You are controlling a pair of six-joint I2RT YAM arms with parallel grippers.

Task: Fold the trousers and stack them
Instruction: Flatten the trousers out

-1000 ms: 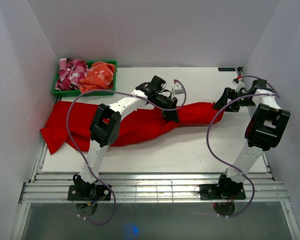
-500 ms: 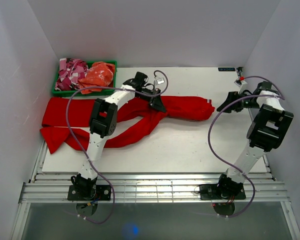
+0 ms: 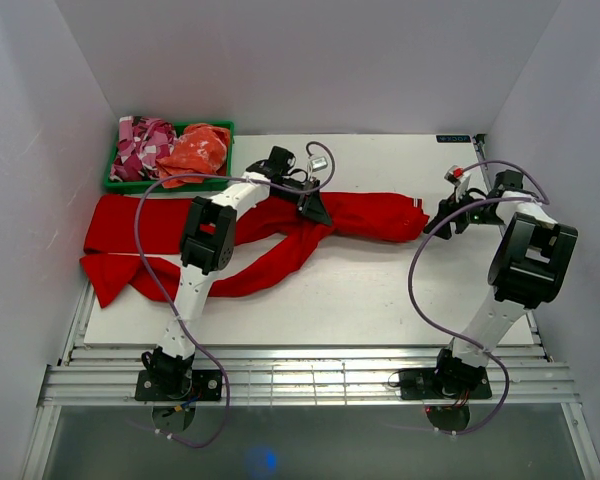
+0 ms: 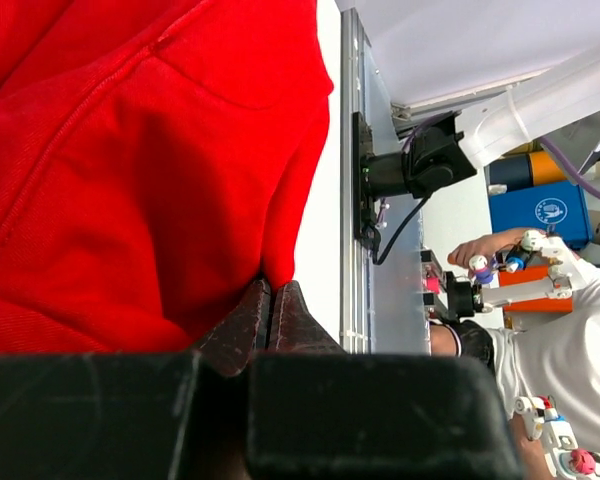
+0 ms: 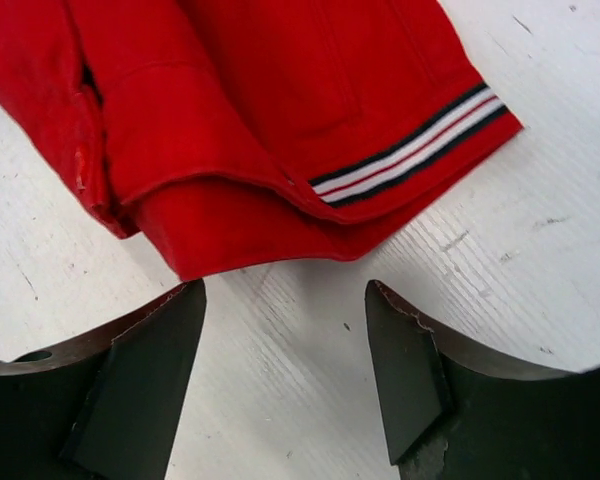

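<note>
Our right gripper (image 5: pixel 285 300), spread wide, has swung back toward the striped hem of the trousers (image 3: pixel 370 215) sprawled along the counter (image 3: pixel 380 290). The left gripper (image 4: pixel 270 298) stays pinched on the cloth (mid-garment), so we're likely still straightening.

— Carrier?
— Surface (image 3: pixel 380 290): white board, scuffed.
— Lying on it?
— Two entries. Green bin (image 3: pixel 116 183), set in a far corner. Trousers (image 3: pixel 370 215), red, just in front of the green bin, running away from it across the board. The end by the bin overhangs the edge; the far end, striped band, is bunched up.
</note>
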